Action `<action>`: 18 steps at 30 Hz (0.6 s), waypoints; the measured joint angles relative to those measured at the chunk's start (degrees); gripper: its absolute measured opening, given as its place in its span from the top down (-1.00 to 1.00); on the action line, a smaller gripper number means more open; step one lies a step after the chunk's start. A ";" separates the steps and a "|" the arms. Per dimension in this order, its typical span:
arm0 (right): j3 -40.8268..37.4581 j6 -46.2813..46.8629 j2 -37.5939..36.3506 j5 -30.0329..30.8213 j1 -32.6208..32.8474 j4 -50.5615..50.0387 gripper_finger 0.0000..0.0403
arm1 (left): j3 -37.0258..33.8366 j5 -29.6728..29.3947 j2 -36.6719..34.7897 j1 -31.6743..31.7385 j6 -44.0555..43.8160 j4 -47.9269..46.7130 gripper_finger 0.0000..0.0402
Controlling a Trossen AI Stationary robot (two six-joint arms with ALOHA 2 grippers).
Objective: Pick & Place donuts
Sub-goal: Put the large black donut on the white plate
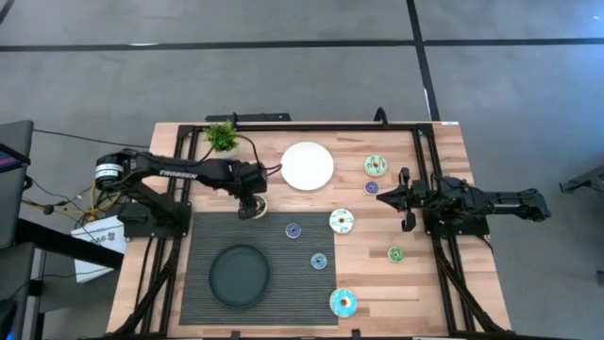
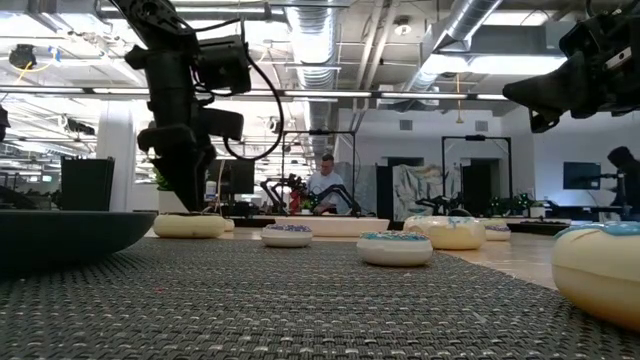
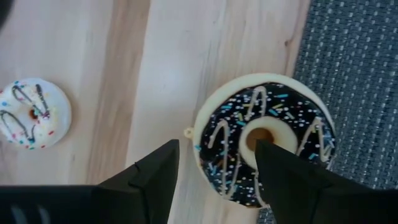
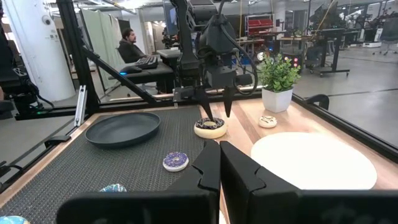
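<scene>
Left gripper jaws apart, straddling chocolate donut rim for pickup, one finger through the hole; right gripper jaws together, parked.

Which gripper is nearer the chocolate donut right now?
Left. The left gripper is down over the chocolate donut, jaws open astride its rim. The right gripper waits shut, well across the table.

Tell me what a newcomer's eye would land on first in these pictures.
First, the left gripper, open and straddling one side of the chocolate donut at the edge of the dark mat, one finger at its hole. Next, the white plate beyond it, and the black dish on the mat.
</scene>
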 joint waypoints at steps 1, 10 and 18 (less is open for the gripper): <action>-0.01 0.00 0.02 0.00 0.01 0.00 1.00 | 0.00 -0.38 0.00 -0.31 0.16 0.07 -0.02; -0.01 -0.01 0.02 0.00 0.00 0.00 1.00 | 0.00 -2.49 -0.02 -1.29 -0.01 1.29 -0.02; 0.01 -0.01 0.02 0.00 -0.01 0.00 1.00 | -0.06 -2.11 4.65 -1.35 0.01 1.97 -0.02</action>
